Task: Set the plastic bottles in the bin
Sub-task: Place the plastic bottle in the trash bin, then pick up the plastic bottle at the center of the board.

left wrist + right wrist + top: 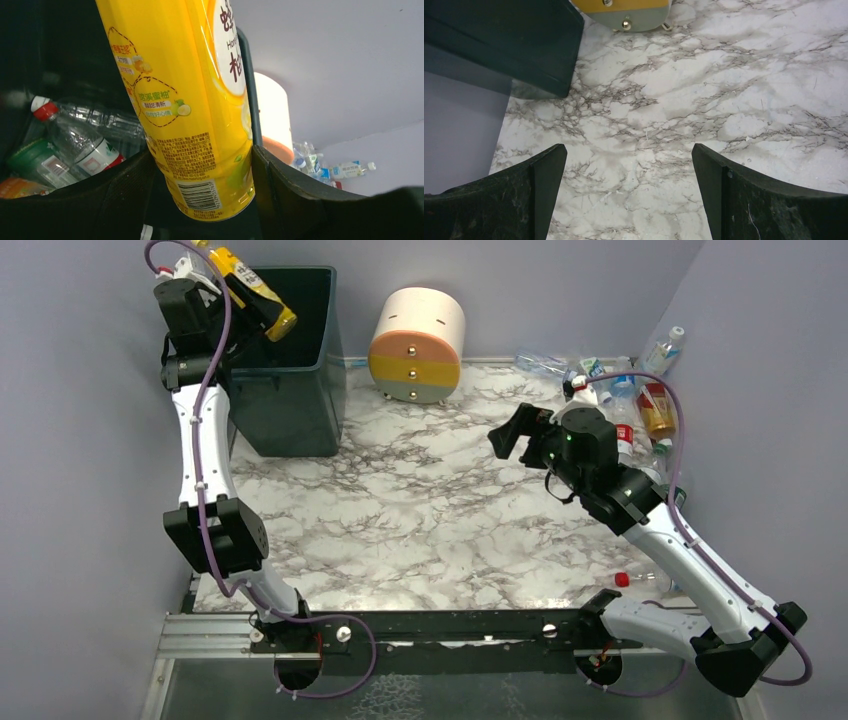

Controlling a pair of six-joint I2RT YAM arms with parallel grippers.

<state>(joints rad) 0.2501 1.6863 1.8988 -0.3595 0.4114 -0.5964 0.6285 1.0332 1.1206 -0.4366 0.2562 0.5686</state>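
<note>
The counter (420, 510) is white stone with grey lines. Pale purple walls (520, 290) stand round it. The dark green bin (290, 390) sits at the far left, with a round drawer unit (417, 345) near it. The left hand (228, 288) is clamped on a yellow bottle (268, 310) above the bin. The bottle is slanted, and its orange end points down over the bin's open top. Clear bottles (75, 140) lie inside the bin. A heap of bottles (630, 390) lies in the far right corner. The right hand (628, 150) is spread wide above the counter, with nothing in it.
</note>
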